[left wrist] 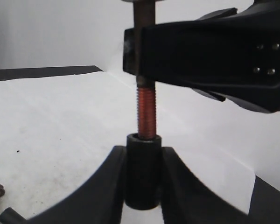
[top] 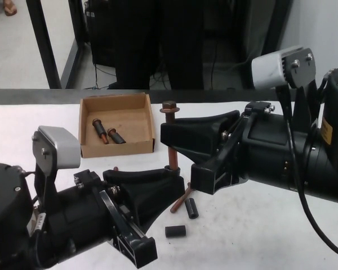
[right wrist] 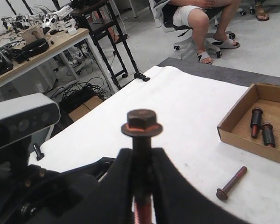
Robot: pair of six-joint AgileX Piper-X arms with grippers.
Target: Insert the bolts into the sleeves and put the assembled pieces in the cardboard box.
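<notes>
**Bolt tip meets sleeve**

High view: the right gripper pinches the bolt upright, near the cardboard box.

Left wrist view: the left gripper clamps the black sleeve upright, with the threaded tip just inside its mouth.

Right wrist view: the jaws press on the shank under the flanged head, and two assembled pieces lie in the box.

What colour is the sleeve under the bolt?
Black; the sleeve shows best in the left wrist view.

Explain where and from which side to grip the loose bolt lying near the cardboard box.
I'd grip the loose bolt mid-shank from above, fingers across its length. It lies flat on the bench, so only the top is open, and the shank is narrower than the flanged head.
</notes>
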